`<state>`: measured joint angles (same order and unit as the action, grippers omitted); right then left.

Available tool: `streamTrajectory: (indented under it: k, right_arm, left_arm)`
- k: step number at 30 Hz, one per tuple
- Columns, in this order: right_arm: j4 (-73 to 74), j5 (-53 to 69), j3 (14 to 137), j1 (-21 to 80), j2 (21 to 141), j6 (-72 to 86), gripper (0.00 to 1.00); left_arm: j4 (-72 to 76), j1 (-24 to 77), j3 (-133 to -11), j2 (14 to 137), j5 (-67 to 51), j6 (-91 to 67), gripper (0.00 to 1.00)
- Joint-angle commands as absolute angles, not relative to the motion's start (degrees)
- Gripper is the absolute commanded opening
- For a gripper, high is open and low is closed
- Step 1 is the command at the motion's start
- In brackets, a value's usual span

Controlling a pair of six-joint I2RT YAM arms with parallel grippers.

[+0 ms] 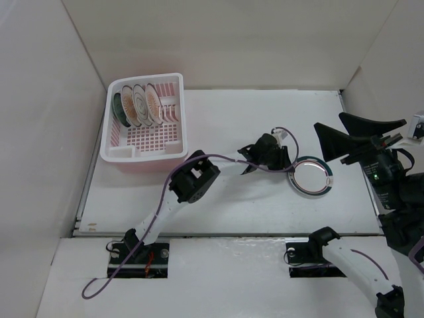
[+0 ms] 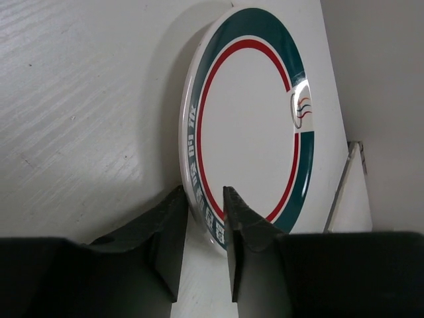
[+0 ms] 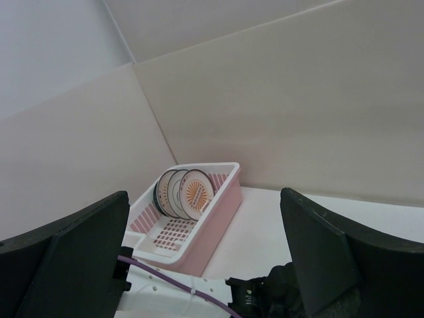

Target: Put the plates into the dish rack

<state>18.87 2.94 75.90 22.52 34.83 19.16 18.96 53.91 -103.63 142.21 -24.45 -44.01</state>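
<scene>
A white plate with a dark teal rim and a red ring point(image 1: 311, 176) is at the middle right of the table. My left gripper point(image 1: 286, 163) reaches it from the left. In the left wrist view the gripper point(image 2: 205, 192) is closing on the plate's point(image 2: 248, 126) near rim, one finger under and one on its face; the plate looks tipped off the table. The pale pink dish rack point(image 1: 142, 154) stands at the far left with several plates upright in it: a dark teal one point(image 1: 118, 108) and sunburst ones point(image 1: 154, 103). My right gripper point(image 1: 328, 120) is open and empty, raised at the right.
White walls enclose the table on three sides. The right wrist view shows the rack point(image 3: 222, 222), an orange sunburst plate point(image 3: 197, 193) and the open right gripper point(image 3: 204, 192). A purple cable point(image 1: 228, 159) runs along my left arm. The table's right edge point(image 1: 351, 142) is beside the plate.
</scene>
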Motion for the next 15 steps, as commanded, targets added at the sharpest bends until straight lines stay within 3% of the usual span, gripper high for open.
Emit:
streamTrajectory:
  k: [1,4,9,15]
  right_arm:
    - [16.87,2.29,75.32,22.94,34.37,18.37,1.0]
    - [16.87,2.29,75.32,22.94,34.37,18.37,1.0]
    - [16.35,2.29,75.32,22.94,34.37,18.37,1.0]
    - [16.35,2.81,75.32,22.94,34.37,18.37,1.0]
  left_arm:
    - [19.16,54.14,-103.89,142.21,-24.17,-43.77,0.23]
    - [19.16,54.67,-103.89,142.21,-23.65,-43.77,0.2]
    - [17.94,54.67,-103.89,142.73,-22.24,-43.77,0.0]
    - [17.93,55.28,-102.58,140.55,-19.17,-43.07,0.0]
